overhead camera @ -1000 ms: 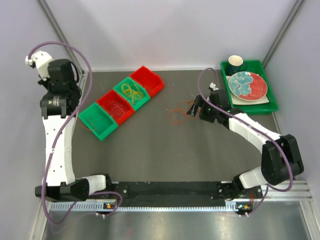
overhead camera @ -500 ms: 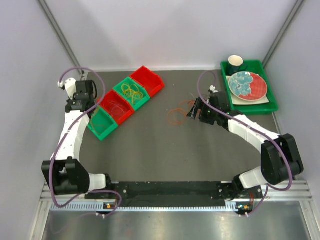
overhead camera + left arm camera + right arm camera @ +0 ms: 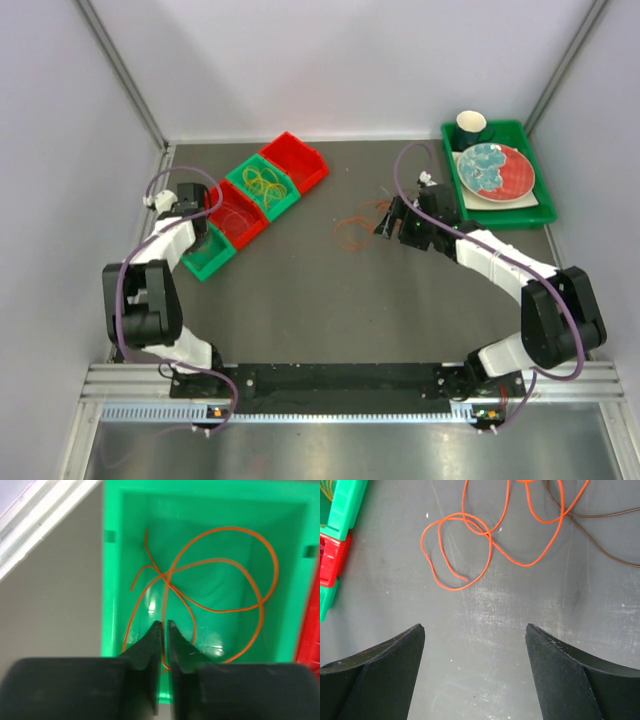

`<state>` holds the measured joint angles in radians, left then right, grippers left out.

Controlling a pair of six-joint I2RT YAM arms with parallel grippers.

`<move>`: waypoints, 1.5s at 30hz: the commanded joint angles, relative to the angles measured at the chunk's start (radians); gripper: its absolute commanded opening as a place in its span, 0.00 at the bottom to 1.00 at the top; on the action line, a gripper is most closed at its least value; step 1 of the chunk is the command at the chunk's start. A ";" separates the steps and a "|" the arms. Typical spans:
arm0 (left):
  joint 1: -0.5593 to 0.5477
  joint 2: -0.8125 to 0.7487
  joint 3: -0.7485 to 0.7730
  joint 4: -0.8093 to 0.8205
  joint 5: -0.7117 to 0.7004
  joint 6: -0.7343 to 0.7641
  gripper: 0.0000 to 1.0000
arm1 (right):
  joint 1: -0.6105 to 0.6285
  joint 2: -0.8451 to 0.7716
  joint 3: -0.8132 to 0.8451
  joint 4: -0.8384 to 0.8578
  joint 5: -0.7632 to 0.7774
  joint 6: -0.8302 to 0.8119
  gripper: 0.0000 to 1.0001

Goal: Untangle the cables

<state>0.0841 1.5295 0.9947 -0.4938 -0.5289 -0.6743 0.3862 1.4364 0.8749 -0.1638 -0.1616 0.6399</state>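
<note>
- Top view: the left gripper (image 3: 196, 212) hangs over the nearest green bin (image 3: 205, 262), the end one in a row of bins. A bin farther along holds yellow cables (image 3: 264, 183). The right gripper (image 3: 384, 222) sits just beside the loose cables (image 3: 353, 232), which are spread on the grey table (image 3: 300, 300).
- Left wrist view: the fingers are pressed together, their tips low inside the green bin. The binned orange cable (image 3: 220, 570) lies curled on the bin floor, crossing itself several times. One strand runs straight to the fingertips, and I cannot tell whether it is nipped there.
- The likely risk on this side is that a nipped strand would let a lift drag the sorted cable back over the bin wall.
- Right wrist view: the jaws stand wide apart above bare table and hold nothing. The loose orange cable (image 3: 485, 535) loops just ahead, and the dark brown cable (image 3: 600, 532) crosses it toward the upper right.
- Closing near that crossing would probably catch both cords. Pulling a loop rather than the free end could tighten the tangle. A cord this thin lying flat may also slip out from between the pads.
</note>
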 commanded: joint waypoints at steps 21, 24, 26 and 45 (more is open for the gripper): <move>-0.015 -0.331 0.096 -0.121 0.228 0.035 0.85 | 0.161 0.383 0.495 -0.155 0.278 -0.175 0.84; -0.030 -0.341 0.133 -0.138 0.268 0.056 0.86 | 0.169 0.501 0.616 -0.230 0.229 -0.255 0.84; -0.038 -0.347 0.140 -0.140 0.291 0.065 0.86 | 0.178 0.576 0.688 -0.275 0.230 -0.340 0.81; -0.050 -0.359 0.090 -0.097 0.376 0.055 0.86 | 0.204 0.693 0.679 -0.189 0.317 -0.441 0.37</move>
<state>0.0383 1.1934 1.0958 -0.6296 -0.1818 -0.6254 0.5808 2.1052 1.5276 -0.3847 0.1673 0.1867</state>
